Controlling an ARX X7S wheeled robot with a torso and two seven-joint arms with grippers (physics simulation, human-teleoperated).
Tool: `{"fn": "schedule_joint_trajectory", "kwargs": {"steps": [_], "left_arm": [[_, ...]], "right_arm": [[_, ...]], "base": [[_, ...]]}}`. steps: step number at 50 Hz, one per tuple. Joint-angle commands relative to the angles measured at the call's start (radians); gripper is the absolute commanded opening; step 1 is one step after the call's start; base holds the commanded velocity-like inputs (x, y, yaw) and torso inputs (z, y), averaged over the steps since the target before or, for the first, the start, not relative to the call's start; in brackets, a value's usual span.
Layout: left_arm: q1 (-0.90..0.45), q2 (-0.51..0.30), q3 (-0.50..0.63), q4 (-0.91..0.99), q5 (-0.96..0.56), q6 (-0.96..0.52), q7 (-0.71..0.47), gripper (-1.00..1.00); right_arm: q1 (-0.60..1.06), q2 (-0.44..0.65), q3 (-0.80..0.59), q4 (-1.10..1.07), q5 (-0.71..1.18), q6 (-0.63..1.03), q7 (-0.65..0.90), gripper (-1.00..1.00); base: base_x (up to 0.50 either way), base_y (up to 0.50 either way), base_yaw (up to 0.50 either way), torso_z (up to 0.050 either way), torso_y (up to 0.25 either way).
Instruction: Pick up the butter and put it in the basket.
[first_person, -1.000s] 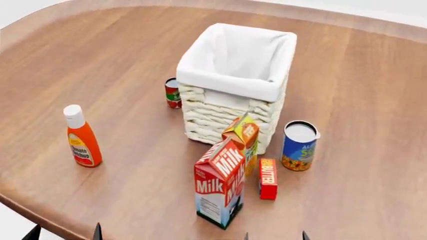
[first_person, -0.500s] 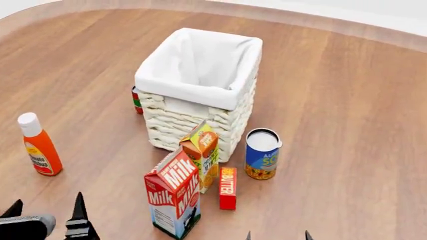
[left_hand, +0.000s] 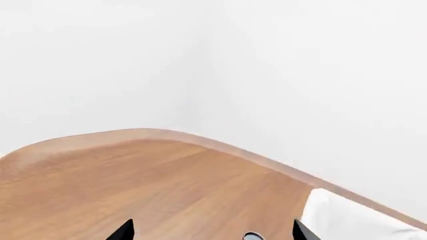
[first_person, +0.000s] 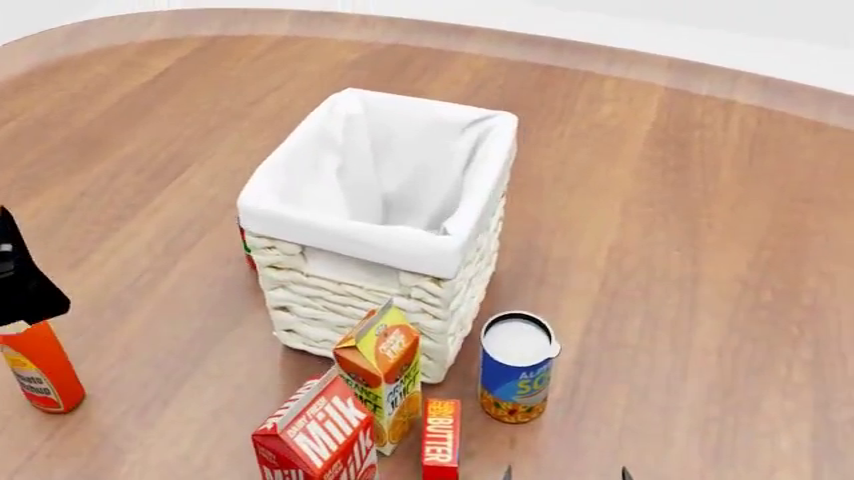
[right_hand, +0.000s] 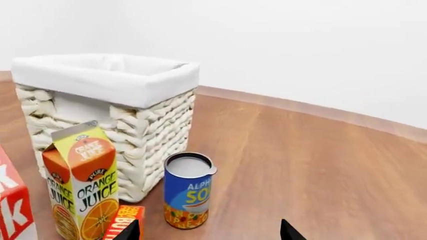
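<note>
The butter (first_person: 441, 445), a slim red-and-orange box with white lettering, lies on the wooden table at the head view's lower edge, right of the milk carton. It shows in the right wrist view (right_hand: 124, 223) beside one fingertip. The cream wicker basket (first_person: 347, 300) with white liner stands behind it, also in the right wrist view (right_hand: 150, 127). My right gripper (right_hand: 208, 231) is open and empty, low over the table in front of the blue can; only its tips (first_person: 565, 473) show in the head view. My left gripper (left_hand: 212, 231) is open and empty; its dark arm (first_person: 20, 270) is at the far left.
A red-and-white milk carton (first_person: 314, 445) and an orange juice carton (first_person: 380, 375) stand left of the butter. A blue can (first_person: 515, 368) stands right of it. A ketchup bottle (first_person: 40, 370) is at the left. A small red can (first_person: 247, 250) hides behind the basket.
The head view has shifted, so everything slid down and left in the frame. The left arm has risen into view at the far left, above the ketchup bottle.
</note>
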Motion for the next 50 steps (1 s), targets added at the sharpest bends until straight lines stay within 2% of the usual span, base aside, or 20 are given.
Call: {"fn": "schedule_joint_trajectory", "kwargs": {"steps": [1, 7, 17, 47, 50], "left_arm": [[-0.051, -0.017, -0.048, 0.024, -0.059, -0.068, -0.026, 1.0], [-0.053, -0.019, -0.054, 0.031, -0.07, -0.076, -0.032, 1.0], [-0.052, -0.023, -0.064, 0.052, -0.088, -0.088, -0.042, 1.0], [-0.037, -0.026, -0.042, 0.034, -0.068, -0.033, -0.03, 1.0], [-0.03, -0.031, -0.031, 0.035, -0.051, -0.01, -0.02, 1.0]], "right_arm": [[-0.004, 0.006, -0.005, -0.012, -0.024, 0.022, 0.035, 1.0], [-0.01, 0.012, -0.009, -0.026, -0.018, 0.017, 0.031, 1.0], [-0.005, 0.016, -0.017, -0.019, -0.024, 0.021, 0.04, 1.0], [-0.001, 0.026, -0.034, -0.011, -0.018, 0.015, 0.053, 1.0], [-0.003, 0.028, -0.035, -0.016, -0.018, 0.019, 0.056, 1.0]], "base": [[0.0, 0.0, 0.0, 0.0, 0.0], [0.04, 0.01, 0.0, 0.0, 0.0], [0.47, 0.17, 0.0, 0.0, 0.0], [0.0, 0.0, 0.0, 0.0, 0.0], [0.0, 0.0, 0.0, 0.012, -0.25]]}}
